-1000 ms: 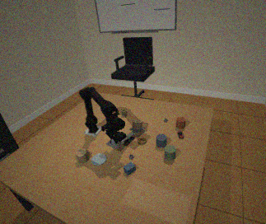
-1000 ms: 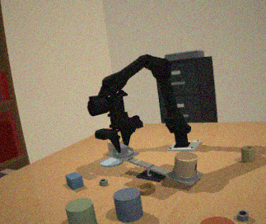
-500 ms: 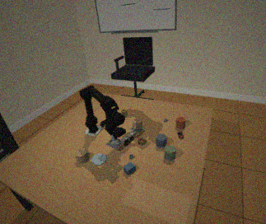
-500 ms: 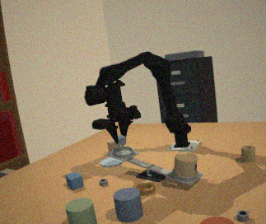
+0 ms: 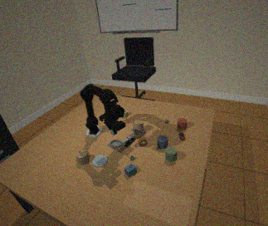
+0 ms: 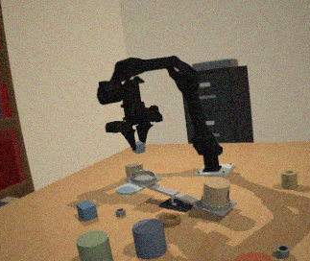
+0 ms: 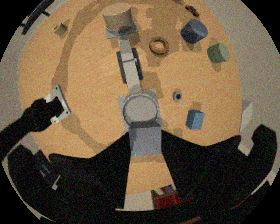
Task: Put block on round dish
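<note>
Fingers (image 6: 138, 144) clamped on the grey-blue block (image 6: 139, 148) (image 7: 145, 139), up in the air, left of centre in the exterior view. Balance (image 6: 165, 190) (image 7: 130, 70): near pan in the wrist view is bare, the far pan at upper centre carries a tan cup (image 5: 138, 127) (image 6: 216, 193) (image 7: 119, 20), upright. Other tan cup (image 5: 82, 157) (image 6: 134, 169) on the desk (image 5: 158, 195) (image 6: 125, 240) (image 7: 91, 75), lower left in the top view, just beside the pale round dish (image 5: 99, 161) (image 6: 129, 189). Nothing on the dish.

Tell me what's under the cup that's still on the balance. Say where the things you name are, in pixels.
The cup (image 5: 138, 128) (image 6: 216, 193) (image 7: 118, 20) stands on one end pan (image 6: 215, 207) of the balance; anything beneath it is covered, so I can't see it.
</note>
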You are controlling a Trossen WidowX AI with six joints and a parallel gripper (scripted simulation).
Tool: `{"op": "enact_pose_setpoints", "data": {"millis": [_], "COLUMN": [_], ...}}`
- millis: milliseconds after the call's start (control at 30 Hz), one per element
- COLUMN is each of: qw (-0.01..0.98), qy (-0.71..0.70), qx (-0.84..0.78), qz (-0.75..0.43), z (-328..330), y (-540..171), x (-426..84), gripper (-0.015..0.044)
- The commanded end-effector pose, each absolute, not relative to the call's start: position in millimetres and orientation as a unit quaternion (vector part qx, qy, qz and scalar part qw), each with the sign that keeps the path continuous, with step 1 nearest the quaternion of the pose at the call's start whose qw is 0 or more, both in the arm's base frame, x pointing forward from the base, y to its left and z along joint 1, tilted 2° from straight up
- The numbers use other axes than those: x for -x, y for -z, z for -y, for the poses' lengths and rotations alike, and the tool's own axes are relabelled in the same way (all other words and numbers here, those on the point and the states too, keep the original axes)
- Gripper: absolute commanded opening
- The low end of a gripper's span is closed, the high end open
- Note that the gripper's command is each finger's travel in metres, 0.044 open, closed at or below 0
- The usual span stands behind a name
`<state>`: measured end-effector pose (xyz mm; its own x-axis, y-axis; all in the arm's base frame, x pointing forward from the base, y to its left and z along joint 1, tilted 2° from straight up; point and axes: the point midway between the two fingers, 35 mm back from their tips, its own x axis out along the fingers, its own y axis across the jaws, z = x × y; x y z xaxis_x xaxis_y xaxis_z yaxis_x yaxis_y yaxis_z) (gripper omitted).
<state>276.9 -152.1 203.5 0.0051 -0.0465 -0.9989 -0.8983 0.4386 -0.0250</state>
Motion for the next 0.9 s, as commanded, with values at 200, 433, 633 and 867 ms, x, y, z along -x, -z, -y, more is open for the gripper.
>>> {"op": "enact_pose_setpoints", "data": {"millis": [200,433,633,867], "qw": [0.592,0.591,0.589,0.589], "qy": [-0.357,-0.357,-0.357,-0.357], "qx": [0.389,0.389,0.389,0.39], "qz": [-0.609,-0.61,-0.611,-0.612], "z": [192.8,227.4,252.4,261.3], "y": [-177.7,-148.4,-123.2,-112.2], "x": [-258.4,-233.4,-206.5,-194.3], "gripper": [0.0,0.0,0.0,0.0]}}
